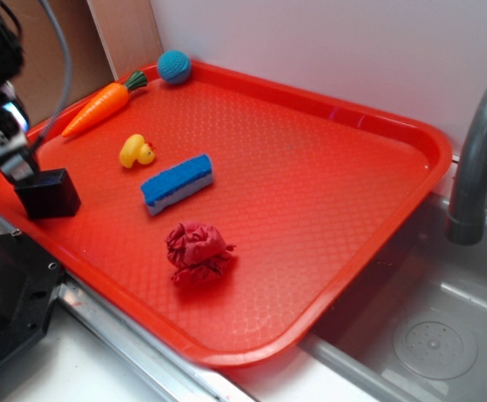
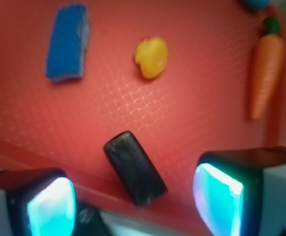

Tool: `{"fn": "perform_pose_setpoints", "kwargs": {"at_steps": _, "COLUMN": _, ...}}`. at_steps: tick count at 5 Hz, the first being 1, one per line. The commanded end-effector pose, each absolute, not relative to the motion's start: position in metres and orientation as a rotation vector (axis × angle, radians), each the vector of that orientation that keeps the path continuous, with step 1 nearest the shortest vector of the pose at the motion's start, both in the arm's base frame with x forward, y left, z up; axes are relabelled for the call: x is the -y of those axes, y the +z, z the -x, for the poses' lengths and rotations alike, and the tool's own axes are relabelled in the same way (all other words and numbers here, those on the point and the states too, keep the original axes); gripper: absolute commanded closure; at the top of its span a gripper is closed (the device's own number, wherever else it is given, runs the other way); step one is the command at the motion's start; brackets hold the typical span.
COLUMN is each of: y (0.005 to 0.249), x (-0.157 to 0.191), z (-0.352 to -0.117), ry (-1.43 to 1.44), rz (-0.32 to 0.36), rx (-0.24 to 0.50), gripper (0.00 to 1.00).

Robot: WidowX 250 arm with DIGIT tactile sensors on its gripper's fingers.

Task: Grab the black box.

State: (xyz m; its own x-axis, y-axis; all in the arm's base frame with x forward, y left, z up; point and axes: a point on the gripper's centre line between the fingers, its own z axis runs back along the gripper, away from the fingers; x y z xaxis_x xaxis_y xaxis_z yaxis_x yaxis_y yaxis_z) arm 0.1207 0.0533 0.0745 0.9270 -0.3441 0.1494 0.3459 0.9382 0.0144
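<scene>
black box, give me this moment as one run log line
black box on tray near edge | gripper open above, fingers either side | not grasped

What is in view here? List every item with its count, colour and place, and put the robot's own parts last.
black box: one, matte black, near the tray's left edge, lying between the open fingers in the wrist view
sponge: one, blue with a white side, middle-left of the tray
duck: one, yellow, just behind the sponge
carrot: one, orange with green top, back left
ball: one, blue, back corner beside the carrot's top
cloth: one, dark red, crumpled, front of the tray
tray: one, red, over the counter and sink
faucet: one, grey, right
sink: one, grey, lower right
tool: one, black, open, over the black box
</scene>
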Motion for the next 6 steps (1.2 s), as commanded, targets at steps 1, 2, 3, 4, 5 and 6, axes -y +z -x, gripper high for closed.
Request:
{"fn": "perform_pose_setpoints", "kwargs": {"at_steps": 1, "y": 0.047, "x": -0.037, "z": -0.138, "ry": -0.418, "rz": 0.008, "rx": 0.05, "gripper": 0.0}}
{"fn": "perform_pose_setpoints", "kwargs": {"at_steps": 2, "y": 0.025, "x": -0.03, "z": -0.139, "ry": -0.43, "rz": -0.019, "rx": -0.041, "gripper": 0.0}}
{"fn": "perform_pose_setpoints", "kwargs": {"at_steps": 3, "y": 0.013, "x": -0.02, "z": -0.136, "ry": -0.434, "rz": 0.003, "rx": -0.086, "gripper": 0.13}}
{"fn": "perform_pose_setpoints", "kwargs": {"at_steps": 4, "y": 0.016, "x": -0.02, "z": -0.132, "ry": -0.409, "rz": 0.007, "rx": -0.1, "gripper": 1.0}}
{"fn": "perform_pose_setpoints", "kwargs": {"at_steps": 5, "y": 0.035, "x": -0.021, "z": -0.133, "ry": -0.384, "rz": -0.008, "rx": -0.069, "gripper": 1.0}}
{"fn": "perform_pose_setpoints", "kwargs": {"at_steps": 6, "y": 0.077, "x": -0.023, "z": -0.144, "ry": -0.332, "rz": -0.041, "rx": 0.004, "gripper": 1.0}}
